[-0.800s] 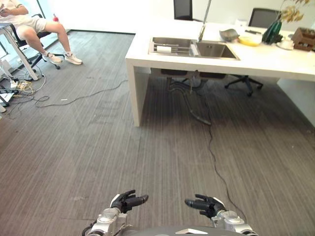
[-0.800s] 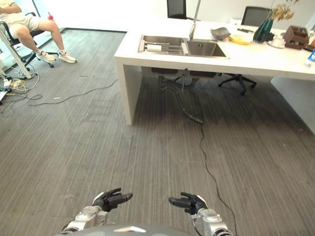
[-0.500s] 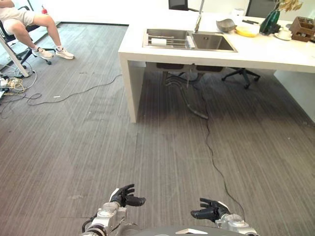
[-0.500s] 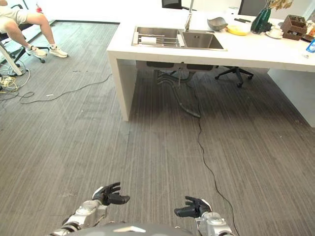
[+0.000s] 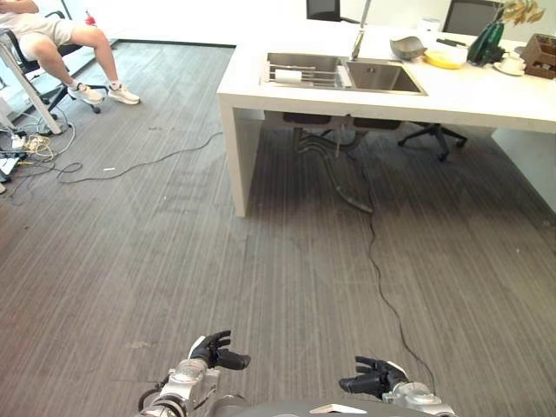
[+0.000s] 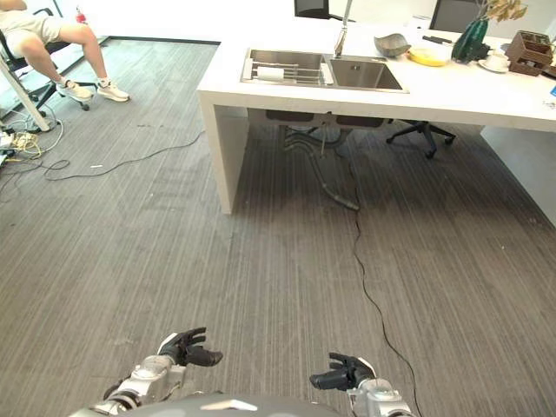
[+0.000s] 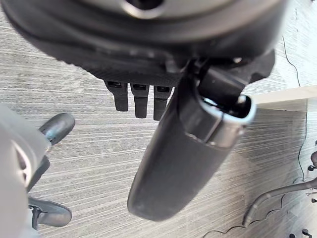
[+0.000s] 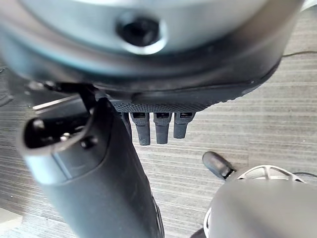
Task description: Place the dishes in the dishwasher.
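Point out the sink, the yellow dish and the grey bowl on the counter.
sink (image 5: 382,76): left eye view, on its right basin floor.
yellow dish (image 5: 445,57): left eye view, on its middle.
grey bowl (image 6: 392,44): right eye view, on its outer side.

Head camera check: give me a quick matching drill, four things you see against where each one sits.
Things:
1. yellow bowl
2. seated person
3. faucet
4. left hand

Places:
A. far left, on a chair
B. counter, right of the sink
C. low, over bare floor
D. behind the sink basins

Pairs: 1-B, 2-A, 3-D, 4-C
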Controlling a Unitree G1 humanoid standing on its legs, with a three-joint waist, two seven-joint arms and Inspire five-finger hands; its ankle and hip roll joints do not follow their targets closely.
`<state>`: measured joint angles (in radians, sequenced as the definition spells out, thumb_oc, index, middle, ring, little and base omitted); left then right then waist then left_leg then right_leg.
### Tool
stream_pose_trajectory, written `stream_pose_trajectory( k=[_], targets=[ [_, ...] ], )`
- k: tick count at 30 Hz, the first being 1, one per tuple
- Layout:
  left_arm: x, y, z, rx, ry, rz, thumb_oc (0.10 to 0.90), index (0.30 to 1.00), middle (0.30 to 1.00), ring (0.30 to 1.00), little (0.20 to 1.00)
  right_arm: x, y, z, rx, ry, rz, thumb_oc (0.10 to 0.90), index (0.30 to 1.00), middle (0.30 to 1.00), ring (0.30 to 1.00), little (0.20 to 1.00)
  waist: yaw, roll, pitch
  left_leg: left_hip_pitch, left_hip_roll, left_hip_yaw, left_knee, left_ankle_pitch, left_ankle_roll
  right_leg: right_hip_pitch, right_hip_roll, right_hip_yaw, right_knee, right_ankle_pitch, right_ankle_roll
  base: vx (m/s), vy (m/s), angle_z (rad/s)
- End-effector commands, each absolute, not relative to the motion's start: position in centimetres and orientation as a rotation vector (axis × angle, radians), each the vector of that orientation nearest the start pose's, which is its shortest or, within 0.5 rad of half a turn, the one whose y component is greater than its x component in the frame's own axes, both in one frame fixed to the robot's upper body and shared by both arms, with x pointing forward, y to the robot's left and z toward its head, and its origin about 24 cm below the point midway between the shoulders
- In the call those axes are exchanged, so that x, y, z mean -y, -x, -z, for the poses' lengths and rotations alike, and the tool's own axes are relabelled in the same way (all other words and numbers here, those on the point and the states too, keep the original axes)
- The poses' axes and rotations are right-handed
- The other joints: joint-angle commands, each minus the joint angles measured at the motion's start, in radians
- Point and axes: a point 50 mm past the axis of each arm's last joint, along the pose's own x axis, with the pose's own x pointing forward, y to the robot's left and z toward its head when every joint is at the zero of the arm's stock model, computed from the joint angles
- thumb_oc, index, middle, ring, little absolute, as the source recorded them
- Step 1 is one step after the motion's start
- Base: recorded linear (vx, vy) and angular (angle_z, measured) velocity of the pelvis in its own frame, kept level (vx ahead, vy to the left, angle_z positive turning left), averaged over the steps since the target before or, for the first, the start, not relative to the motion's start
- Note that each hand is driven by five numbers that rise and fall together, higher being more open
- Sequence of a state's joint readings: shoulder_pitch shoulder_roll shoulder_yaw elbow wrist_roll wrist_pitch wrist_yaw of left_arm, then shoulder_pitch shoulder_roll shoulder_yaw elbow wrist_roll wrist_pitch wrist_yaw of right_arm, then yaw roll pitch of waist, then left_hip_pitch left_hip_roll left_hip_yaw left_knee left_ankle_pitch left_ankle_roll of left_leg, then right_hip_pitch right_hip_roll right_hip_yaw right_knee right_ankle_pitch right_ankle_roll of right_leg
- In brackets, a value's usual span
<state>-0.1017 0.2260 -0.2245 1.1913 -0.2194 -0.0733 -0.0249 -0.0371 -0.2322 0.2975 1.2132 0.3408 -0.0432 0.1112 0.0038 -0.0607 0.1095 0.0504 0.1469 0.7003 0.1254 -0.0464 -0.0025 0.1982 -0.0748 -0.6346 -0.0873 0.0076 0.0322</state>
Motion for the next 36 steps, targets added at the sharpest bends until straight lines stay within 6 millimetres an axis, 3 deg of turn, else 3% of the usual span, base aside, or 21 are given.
stream_pose_trajectory(
  k=[1, 8, 12, 15, 17, 19, 23, 24, 25, 27, 29, 30, 31, 34, 36],
  targets=[
    [-18.7, -17.2, 14.1, -0.947, -0.219, 0.116, 0.800, 0.900, 0.900, 0.900, 0.900, 22.0, -12.7, 15.4, -1.116, 0.087, -0.029, 0.800, 0.900, 0.900, 0.900, 0.900, 0.034, 0.045, -0.020, 0.034, 0.059, -0.030, -0.178, 0.215, -0.143, 0.008, -0.033, -0.015, 0.005, -0.022, 0.101, 0.02, 0.025, 0.05],
    [-19.0, -16.2, 14.6, -0.979, -0.233, 0.120, 0.800, 0.900, 0.900, 0.900, 0.900, 21.6, -12.4, 15.6, -1.126, 0.104, -0.052, 0.800, 0.900, 0.900, 0.900, 0.900, 0.039, 0.045, -0.018, 0.024, 0.044, -0.047, -0.179, 0.206, -0.133, 0.004, -0.042, -0.018, 0.006, -0.019, 0.105, 0.01, 0.032, 0.08],
    [-18.9, -16.6, 14.3, -0.960, -0.257, 0.136, 0.800, 0.900, 0.900, 0.900, 0.900, 21.8, -12.5, 15.5, -1.120, 0.113, -0.053, 0.800, 0.900, 0.900, 0.900, 0.900, 0.039, 0.044, -0.017, 0.021, 0.026, -0.074, -0.178, 0.189, -0.120, 0.006, -0.050, -0.008, 0.019, -0.024, 0.105, 0.03, 0.062, 0.02],
    [-18.4, -17.6, 13.9, -0.924, -0.282, 0.172, 0.800, 0.900, 0.900, 0.900, 0.900, 22.0, -12.8, 15.4, -1.109, 0.108, -0.038, 0.800, 0.900, 0.900, 0.900, 0.900, 0.028, 0.060, -0.002, 0.042, -0.002, -0.102, -0.195, 0.165, -0.094, -0.028, -0.098, 0.001, 0.151, -0.062, 0.109, 0.02, 0.106, 0.05],
    [-17.9, -19.1, 13.1, -0.869, -0.315, 0.200, 0.800, 0.900, 0.900, 0.900, 0.900, 22.0, -14.0, 14.9, -1.073, 0.113, -0.039, 0.800, 0.900, 0.900, 0.900, 0.900, -0.003, 0.070, 0.032, 0.039, -0.009, -0.140, -0.198, 0.159, -0.079, -0.107, -0.140, 0.115, 0.279, -0.085, 0.128, -0.06, 0.065, 0.46],
    [-17.8, -19.7, 12.9, -0.856, -0.346, 0.222, 0.800, 0.900, 0.900, 0.900, 0.900, 21.8, -14.3, 14.8, -1.064, 0.099, -0.036, 0.800, 0.900, 0.900, 0.900, 0.900, -0.015, 0.066, 0.036, 0.031, -0.007, -0.164, -0.199, 0.156, -0.076, -0.122, -0.136, 0.228, 0.255, -0.107, 0.132, -0.04, -0.098, 0.73],
    [-18.5, -18.2, 13.7, -0.925, -0.248, 0.142, 0.800, 0.900, 0.900, 0.900, 0.900, 21.3, -12.5, 15.6, -1.119, 0.044, -0.016, 0.800, 0.900, 0.900, 0.900, 0.900, 0.002, 0.051, 0.014, 0.027, 0.014, -0.172, -0.175, 0.160, -0.089, -0.065, -0.107, 0.207, 0.163, -0.101, 0.121, 0.07, -0.185, 0.17],
    [-18.7, -17.6, 14.0, -0.945, -0.206, 0.111, 0.800, 0.900, 0.900, 0.900, 0.900, 21.3, -11.4, 16.0, -1.161, 0.050, -0.024, 0.800, 0.900, 0.900, 0.900, 0.900, 0.009, 0.046, 0.016, 0.016, 0.023, -0.194, -0.124, 0.142, -0.096, -0.046, -0.090, 0.194, 0.138, -0.099, 0.111, 0.08, -0.190, -0.06],
    [-18.7, -17.6, 14.0, -0.945, -0.206, 0.111, 0.800, 0.900, 0.900, 0.900, 0.900, 21.3, -11.4, 16.0, -1.161, 0.050, -0.024, 0.800, 0.900, 0.900, 0.900, 0.900, 0.008, 0.046, 0.016, 0.015, 0.023, -0.194, -0.123, 0.141, -0.096, -0.046, -0.090, 0.194, 0.137, -0.098, 0.111, 0.06, -0.205, 0.01],
    [-18.5, -17.2, 14.2, -0.957, -0.189, 0.108, 0.800, 0.900, 0.900, 0.900, 0.900, 21.4, -10.7, 16.2, -1.183, 0.072, -0.036, 0.800, 0.900, 0.900, 0.900, 0.900, 0.018, 0.032, 0.033, -0.028, 0.023, -0.234, -0.011, 0.100, -0.105, -0.029, -0.081, 0.193, 0.118, -0.103, 0.093, 0.00, -0.156, 0.02],
    [-18.5, -17.2, 14.2, -0.957, -0.185, 0.104, 0.800, 0.900, 0.900, 0.900, 0.900, 21.5, -10.6, 16.1, -1.186, 0.081, -0.038, 0.800, 0.900, 0.900, 0.900, 0.900, 0.023, 0.030, 0.043, -0.057, 0.027, -0.275, 0.053, 0.102, -0.121, -0.020, -0.072, 0.194, 0.105, -0.105, 0.083, -0.06, -0.105, 0.07],
    [-18.2, -17.2, 14.3, -0.962, -0.181, 0.102, 0.800, 0.900, 0.900, 0.900, 0.900, 22.2, -10.4, 16.1, -1.201, 0.113, -0.037, 0.800, 0.900, 0.900, 0.900, 0.900, 0.035, 0.024, 0.059, -0.104, -0.001, -0.389, 0.102, 0.108, -0.125, -0.028, -0.057, 0.197, 0.065, -0.083, 0.064, -0.09, -0.058, 0.03],
    [-18.2, -16.9, 14.4, -0.971, -0.179, 0.100, 0.800, 0.900, 0.900, 0.900, 0.900, 22.4, -9.9, 16.2, -1.217, 0.118, -0.032, 0.800, 0.900, 0.900, 0.900, 0.900, 0.032, 0.023, 0.056, -0.093, -0.013, -0.408, 0.087, 0.081, -0.119, -0.021, -0.052, 0.197, 0.043, -0.077, 0.068, -0.06, -0.049, -0.05],
    [-18.0, -15.7, 14.9, -1.007, -0.166, 0.108, 0.800, 0.900, 0.900, 0.900, 0.900, 23.1, -8.2, 16.5, -1.268, 0.113, 0.006, 0.800, 0.900, 0.900, 0.900, 0.900, 0.017, 0.025, 0.025, -0.040, -0.008, -0.323, -0.002, 0.067, -0.103, -0.018, -0.046, 0.195, 0.000, -0.047, 0.089, 0.07, 0.039, -0.04],
    [-18.1, -15.6, 15.0, -1.013, -0.183, 0.123, 0.800, 0.900, 0.900, 0.900, 0.900, 23.3, -7.7, 16.5, -1.285, 0.107, 0.022, 0.800, 0.900, 0.900, 0.900, 0.900, 0.010, 0.030, 0.011, -0.013, -0.007, -0.306, -0.042, 0.066, -0.114, -0.017, -0.042, 0.206, 0.000, -0.055, 0.099, 0.09, 0.063, -0.10]
  ],
)
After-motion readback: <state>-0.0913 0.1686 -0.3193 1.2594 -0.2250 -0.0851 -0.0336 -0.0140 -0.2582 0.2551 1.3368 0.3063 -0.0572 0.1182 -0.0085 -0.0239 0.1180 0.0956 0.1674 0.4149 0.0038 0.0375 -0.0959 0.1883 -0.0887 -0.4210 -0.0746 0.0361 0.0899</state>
